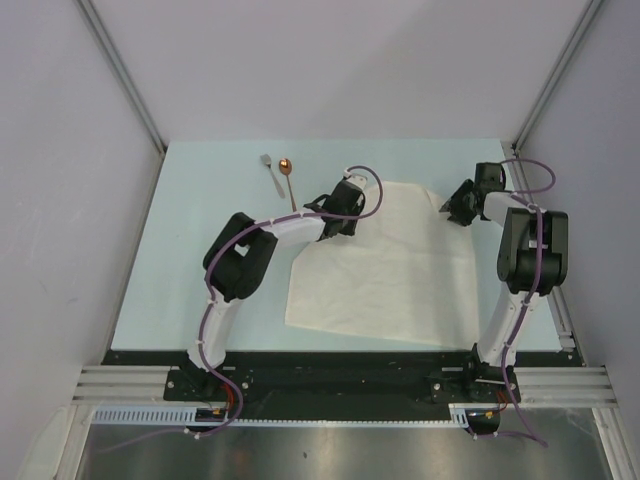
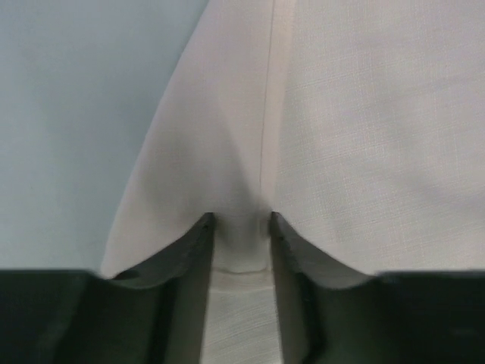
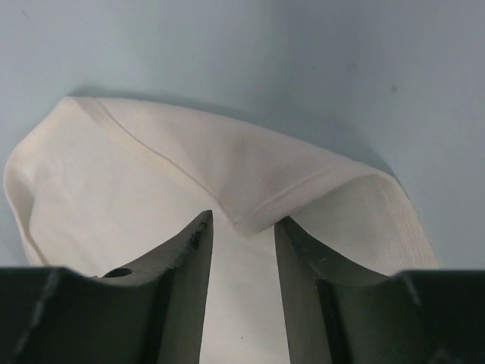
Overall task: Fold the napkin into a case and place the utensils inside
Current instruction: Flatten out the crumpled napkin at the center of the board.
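My left gripper (image 1: 343, 222) is closing on the napkin (image 1: 385, 265) at its upper left corner. In the left wrist view the cloth (image 2: 364, 114) pulls into a ridge that runs down into the narrow gap between my fingers (image 2: 189, 250). My right gripper (image 1: 456, 210) is closing on the upper right corner. In the right wrist view a folded corner of the cloth (image 3: 114, 182) lies between the open fingers (image 3: 299, 250) and curls up off the surface (image 3: 303, 53), throwing a shadow behind it.

From the top view the napkin lies spread in the middle of the pale blue surface (image 1: 180, 250), wider at the bottom of the frame than at the top. The fork (image 1: 269, 171) and the spoon (image 1: 288, 176) lie side by side in the upper left of the frame, just apart from each other. They sit near my left arm, to the left of the napkin's corner and clear of the cloth. Nothing lies on the napkin between my two grippers.
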`<state>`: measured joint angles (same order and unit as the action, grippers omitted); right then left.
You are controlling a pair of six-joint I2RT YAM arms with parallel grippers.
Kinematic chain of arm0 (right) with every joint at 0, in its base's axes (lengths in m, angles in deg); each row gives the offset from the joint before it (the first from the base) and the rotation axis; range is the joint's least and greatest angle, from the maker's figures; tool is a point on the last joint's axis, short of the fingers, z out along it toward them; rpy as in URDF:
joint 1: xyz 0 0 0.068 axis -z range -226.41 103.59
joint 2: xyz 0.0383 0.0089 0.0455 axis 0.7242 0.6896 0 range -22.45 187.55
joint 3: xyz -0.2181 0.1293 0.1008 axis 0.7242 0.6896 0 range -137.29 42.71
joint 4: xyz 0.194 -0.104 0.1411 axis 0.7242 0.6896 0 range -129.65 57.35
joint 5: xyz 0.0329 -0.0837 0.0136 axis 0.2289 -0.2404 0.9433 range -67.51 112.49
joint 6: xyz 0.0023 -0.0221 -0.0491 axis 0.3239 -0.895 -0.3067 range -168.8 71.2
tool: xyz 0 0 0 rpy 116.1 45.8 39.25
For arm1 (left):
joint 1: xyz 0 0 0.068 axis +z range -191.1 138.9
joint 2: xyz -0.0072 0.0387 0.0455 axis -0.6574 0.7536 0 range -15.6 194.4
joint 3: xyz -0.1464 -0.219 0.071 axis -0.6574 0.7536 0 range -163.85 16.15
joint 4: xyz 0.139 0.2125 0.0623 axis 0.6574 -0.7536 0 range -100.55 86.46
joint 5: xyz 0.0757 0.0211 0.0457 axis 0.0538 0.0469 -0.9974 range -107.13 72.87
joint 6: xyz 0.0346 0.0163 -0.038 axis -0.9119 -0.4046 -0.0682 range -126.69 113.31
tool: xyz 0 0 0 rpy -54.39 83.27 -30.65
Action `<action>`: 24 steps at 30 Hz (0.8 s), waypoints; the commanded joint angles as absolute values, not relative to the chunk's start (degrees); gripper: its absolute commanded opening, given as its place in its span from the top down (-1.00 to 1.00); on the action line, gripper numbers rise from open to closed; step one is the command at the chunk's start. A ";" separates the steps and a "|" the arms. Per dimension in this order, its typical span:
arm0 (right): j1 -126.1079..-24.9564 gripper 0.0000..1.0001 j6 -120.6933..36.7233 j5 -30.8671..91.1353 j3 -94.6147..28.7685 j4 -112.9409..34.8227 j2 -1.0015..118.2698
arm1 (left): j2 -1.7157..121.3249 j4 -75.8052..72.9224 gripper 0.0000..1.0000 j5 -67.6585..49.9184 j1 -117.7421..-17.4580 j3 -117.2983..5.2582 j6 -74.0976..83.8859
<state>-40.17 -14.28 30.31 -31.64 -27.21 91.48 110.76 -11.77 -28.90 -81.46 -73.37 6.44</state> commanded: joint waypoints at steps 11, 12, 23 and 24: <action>-36.83 1.00 -11.45 37.08 -36.48 -26.65 91.37 | 104.73 -12.60 1.00 -28.03 -81.18 -75.08 0.26; -36.56 1.00 -10.75 37.60 -36.74 -26.73 91.46 | 103.76 -12.42 1.00 -27.51 -81.00 -75.26 0.00; -31.29 1.00 2.25 51.92 -44.12 -36.02 101.11 | 110.42 -14.35 1.00 -18.72 -73.81 -91.76 -1.77; -30.85 1.00 3.13 52.72 -44.82 -37.18 102.26 | 112.09 -14.70 1.00 -16.02 -73.10 -93.61 -0.98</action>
